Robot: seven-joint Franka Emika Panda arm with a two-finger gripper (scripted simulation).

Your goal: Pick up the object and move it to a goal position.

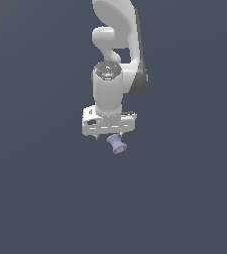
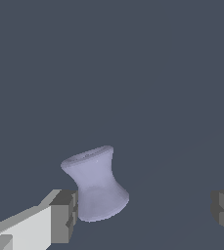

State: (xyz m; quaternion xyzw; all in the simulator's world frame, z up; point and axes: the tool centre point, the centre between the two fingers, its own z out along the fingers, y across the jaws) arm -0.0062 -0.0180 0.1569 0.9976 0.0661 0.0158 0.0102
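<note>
Your pincer (image 2: pixel 143 215) hangs wide open with the spool (image 2: pixel 96 184) between its fingers, touching or nearly touching one pad (image 2: pixel 64 217) (far from the other), so closing now could shove or tip it sideways instead of clamping its waist.

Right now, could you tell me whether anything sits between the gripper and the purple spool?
Nothing visible does. The wrist view shows the spool lying between the open gripper fingers, beside one finger, with only bare floor around it. No goal marker shows.
</note>
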